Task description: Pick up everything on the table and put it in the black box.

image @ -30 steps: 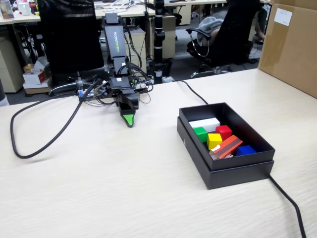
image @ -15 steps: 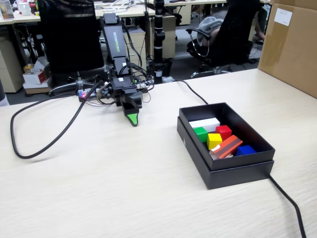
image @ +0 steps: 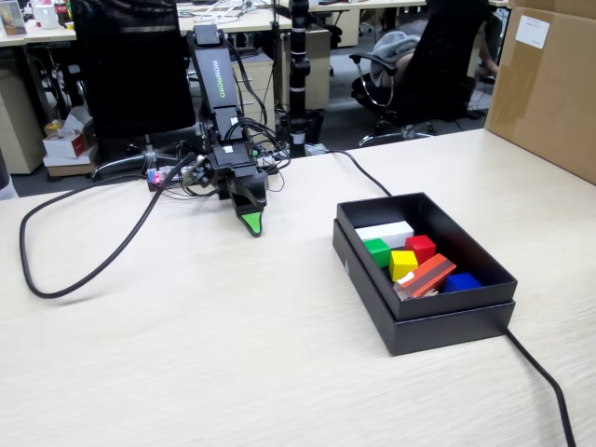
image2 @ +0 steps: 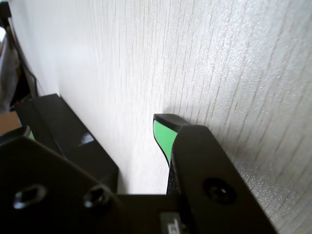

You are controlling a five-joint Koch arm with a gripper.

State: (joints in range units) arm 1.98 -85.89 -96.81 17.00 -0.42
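The black box [image: 438, 321] stands on the right of the table [image: 186, 363] in the fixed view. Inside it lie the yellow cube [image: 402, 264], the green cube [image: 377, 251] and the red cube [image: 421, 248], close together. My gripper [image: 250, 222] points down at the table to the left of the box, well apart from it, its green tip almost on the tabletop. In the wrist view my gripper [image2: 95, 129] is open and empty, with bare table between the green-padded fingers [image2: 162, 136]. The box's dark wall [image2: 73, 141] shows at the left of that view.
The box also holds a white block [image: 385, 232], an orange-red striped block [image: 426, 276] and a blue piece [image: 462, 281]. A black cable [image: 84, 270] loops over the table's left; another [image: 545, 382] runs past the box. A brown carton [image: 549, 88] stands at the far right.
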